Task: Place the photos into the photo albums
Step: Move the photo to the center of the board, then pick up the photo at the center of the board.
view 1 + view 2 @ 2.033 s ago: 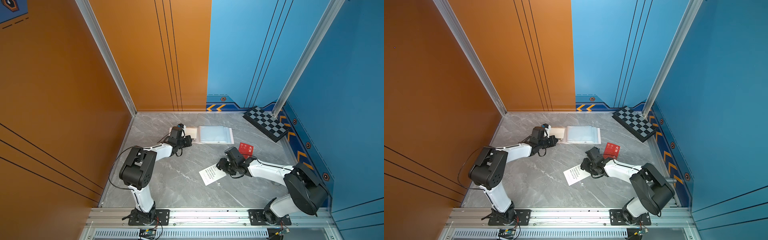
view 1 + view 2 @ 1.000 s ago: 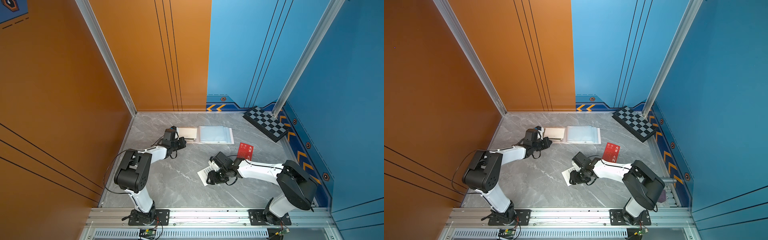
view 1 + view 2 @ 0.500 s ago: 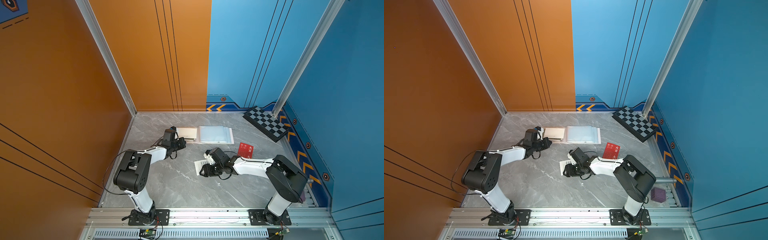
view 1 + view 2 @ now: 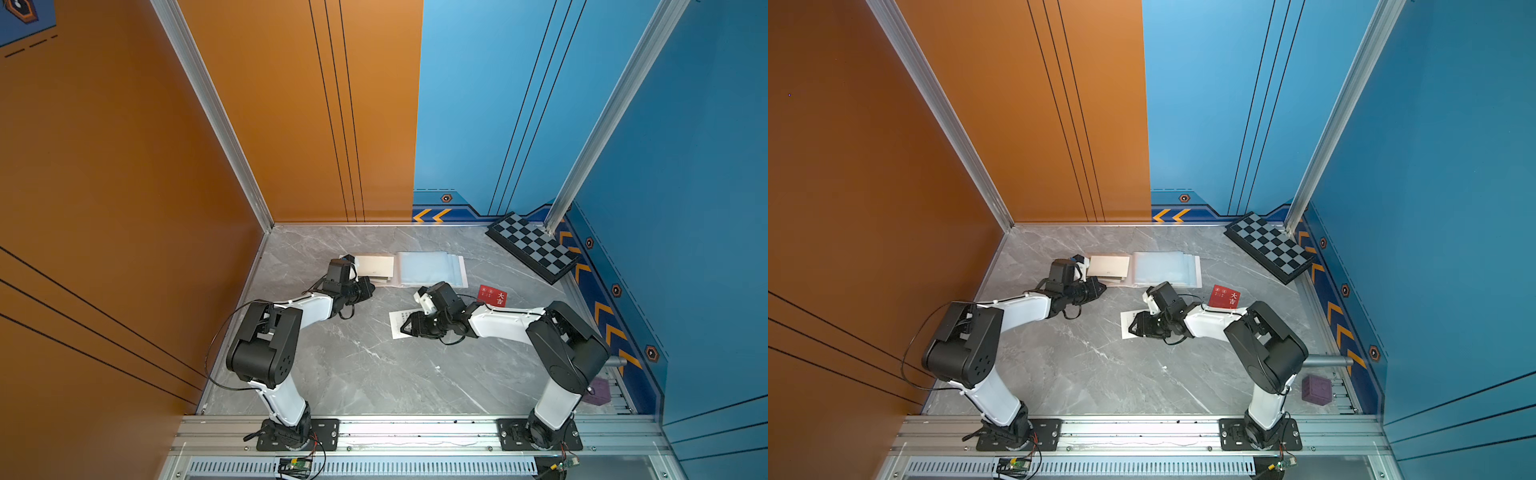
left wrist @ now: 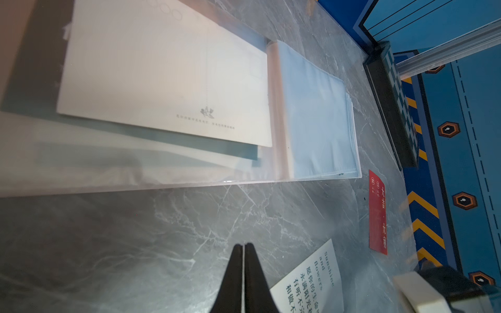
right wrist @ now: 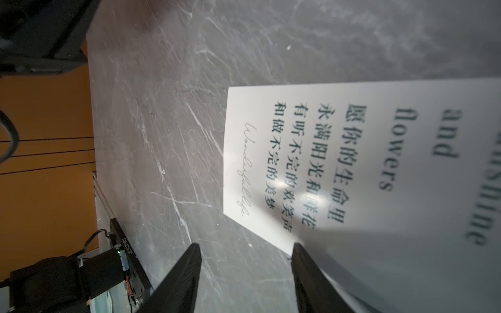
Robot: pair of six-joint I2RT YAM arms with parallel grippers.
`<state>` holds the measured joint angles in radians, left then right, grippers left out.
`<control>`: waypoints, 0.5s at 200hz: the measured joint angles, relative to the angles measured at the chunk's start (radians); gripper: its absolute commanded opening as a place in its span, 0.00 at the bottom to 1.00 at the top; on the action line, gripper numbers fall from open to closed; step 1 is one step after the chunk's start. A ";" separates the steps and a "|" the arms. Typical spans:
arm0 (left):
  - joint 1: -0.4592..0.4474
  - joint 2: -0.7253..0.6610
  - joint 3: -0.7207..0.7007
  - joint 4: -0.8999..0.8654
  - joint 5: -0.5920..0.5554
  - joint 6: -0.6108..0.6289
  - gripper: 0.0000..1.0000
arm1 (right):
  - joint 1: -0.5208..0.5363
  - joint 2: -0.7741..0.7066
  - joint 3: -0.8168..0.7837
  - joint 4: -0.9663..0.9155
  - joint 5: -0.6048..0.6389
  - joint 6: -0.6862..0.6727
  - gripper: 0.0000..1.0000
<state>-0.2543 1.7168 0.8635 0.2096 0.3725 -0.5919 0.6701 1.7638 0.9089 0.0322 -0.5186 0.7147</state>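
White photo card point(image 6: 352, 162), thin and matte with black print, lay on the grey marbled worktop point(image 4: 374, 365) just robot-side of the open photo album point(image 4: 428, 268). Its long axis ran across the right tool point(image 6: 245, 245), whose jaws stood apart, grasping nothing: one finger at the card's corner, one on bare stone. That arm was nearer. By the album's near edge the left tool point(image 5: 244, 245) hung clenched, empty; a red card point(image 4: 492, 295) lay off the album's right corner.

Open album point(image 4: 430, 268); white card point(image 4: 397, 325), red card point(image 4: 493, 295) flat
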 measured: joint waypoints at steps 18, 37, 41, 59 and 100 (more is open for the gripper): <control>0.000 0.000 -0.001 -0.031 0.008 0.001 0.08 | -0.063 -0.021 0.000 0.005 -0.053 0.014 0.56; -0.003 0.000 -0.005 -0.067 0.019 0.001 0.08 | -0.140 -0.049 0.000 0.005 -0.105 0.023 0.56; -0.004 0.000 -0.005 -0.077 0.021 0.001 0.08 | -0.154 -0.053 0.000 0.005 -0.114 0.023 0.56; -0.018 0.000 -0.005 -0.118 0.034 0.005 0.09 | -0.217 -0.056 0.000 0.005 -0.153 0.027 0.55; -0.071 0.000 0.016 -0.260 0.055 0.040 0.09 | -0.302 -0.027 -0.008 0.006 -0.234 0.044 0.55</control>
<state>-0.3248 1.7168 0.8799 -0.0505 0.4278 -0.5514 0.3679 1.7370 0.9005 0.0380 -0.7528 0.7589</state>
